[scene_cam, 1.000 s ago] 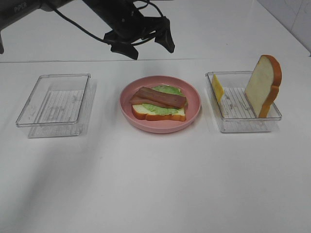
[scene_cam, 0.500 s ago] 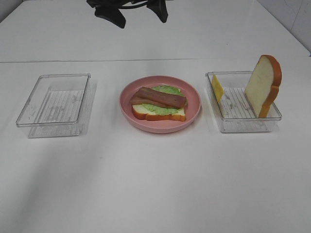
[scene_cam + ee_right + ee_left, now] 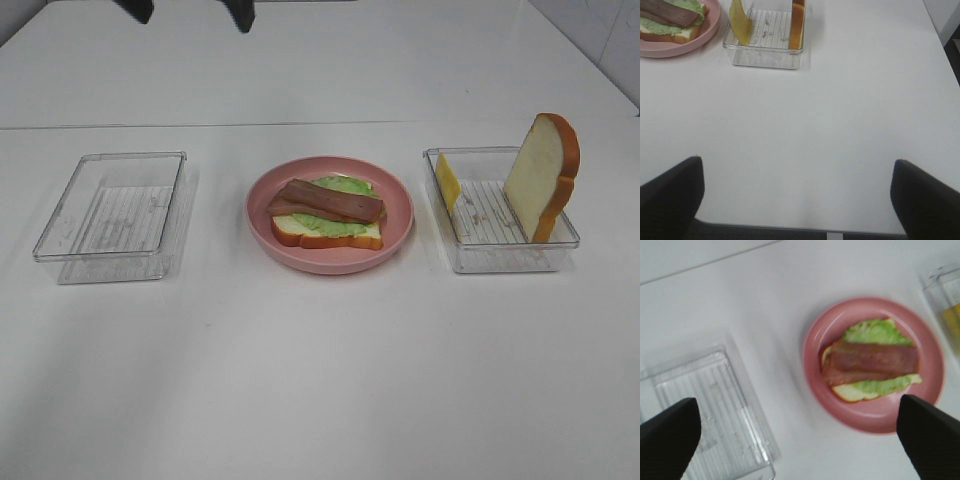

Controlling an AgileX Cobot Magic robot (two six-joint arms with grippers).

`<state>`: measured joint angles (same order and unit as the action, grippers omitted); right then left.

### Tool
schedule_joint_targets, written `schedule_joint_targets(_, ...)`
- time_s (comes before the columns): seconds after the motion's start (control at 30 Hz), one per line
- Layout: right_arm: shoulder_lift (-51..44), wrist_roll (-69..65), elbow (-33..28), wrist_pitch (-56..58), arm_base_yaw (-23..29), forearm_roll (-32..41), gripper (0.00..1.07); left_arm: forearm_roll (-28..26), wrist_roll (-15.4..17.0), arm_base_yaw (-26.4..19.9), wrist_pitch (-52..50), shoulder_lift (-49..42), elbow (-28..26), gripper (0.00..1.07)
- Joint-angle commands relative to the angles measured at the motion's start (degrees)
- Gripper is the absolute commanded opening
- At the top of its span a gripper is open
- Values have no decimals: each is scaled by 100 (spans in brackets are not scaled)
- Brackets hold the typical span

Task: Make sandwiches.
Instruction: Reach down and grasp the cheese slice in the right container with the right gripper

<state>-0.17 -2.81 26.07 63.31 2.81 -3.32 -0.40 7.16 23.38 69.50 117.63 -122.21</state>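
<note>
The partial sandwich (image 3: 330, 232) lies on the pink plate (image 3: 400, 235): one bread slice, a green lettuce sheet (image 3: 345, 185) and bacon (image 3: 325, 200) on top. It also shows in the left wrist view (image 3: 870, 362). A yellow cheese slice (image 3: 447, 181) and a second bread slice (image 3: 541, 175) stand upright in the right clear container (image 3: 500, 255). My left gripper (image 3: 800, 440) is open and empty, high above the plate; only its fingertips (image 3: 240, 15) show at the top edge. My right gripper (image 3: 799, 197) is open and empty over the table's near edge, far from the container (image 3: 765, 55).
An empty clear container (image 3: 110, 205) stands left of the plate and also shows in the left wrist view (image 3: 715, 405). The white table's (image 3: 320, 380) front edge shows in the right wrist view (image 3: 790, 229).
My left arm has pulled up and back toward the upper left, from beyond the plate to almost out of the exterior view. The food and containers have not moved.
</note>
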Motion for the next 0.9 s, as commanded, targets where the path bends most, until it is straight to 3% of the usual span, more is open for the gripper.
schedule_joint_targets(0.03, -195, -40, 23, 11, -17, 34, 99, 138, 29, -201, 584, -556, 831, 101)
schedule_joint_targets(0.07, -195, -40, 23, 11, -17, 34, 99, 138, 29, -201, 584, -556, 831, 101)
schedule_joint_targets(0.13, -195, -40, 23, 11, -17, 34, 99, 132, 29, -435, 584, -1026, 1536, 101)
schedule_joint_targets(0.17, -195, -40, 23, 11, -17, 34, 99, 132, 29, -435, 584, -1026, 1536, 101)
schedule_joint_targets(0.23, -195, -40, 23, 11, -17, 34, 99, 138, 11, -682, 584, -1467, 2126, 101)
schedule_joint_targets(0.43, -195, -40, 23, 11, -17, 34, 99, 138, -17, -1060, 481, -2240, 3042, 101)
schedule_joint_targets(0.57, -195, -40, 23, 11, -17, 34, 99, 138, 6, -1358, 292, -3025, 4005, 101)
schedule_joint_targets(0.63, -195, -40, 23, 11, -17, 34, 99, 138, 6, -1398, 252, -3197, 4171, 101)
schedule_joint_targets(0.7, -195, -40, 23, 11, -17, 34, 99, 143, 23, -1473, 120, -3713, 4784, 101)
schedule_joint_targets(0.83, -195, -40, 23, 11, -17, 34, 99, 149, 52, -1473, -46, -4251, 5351, 101)
schedule_joint_targets(0.9, -195, -40, 23, 11, -17, 34, 99, 132, 178, -1473, -269, -5048, 6091, 101)
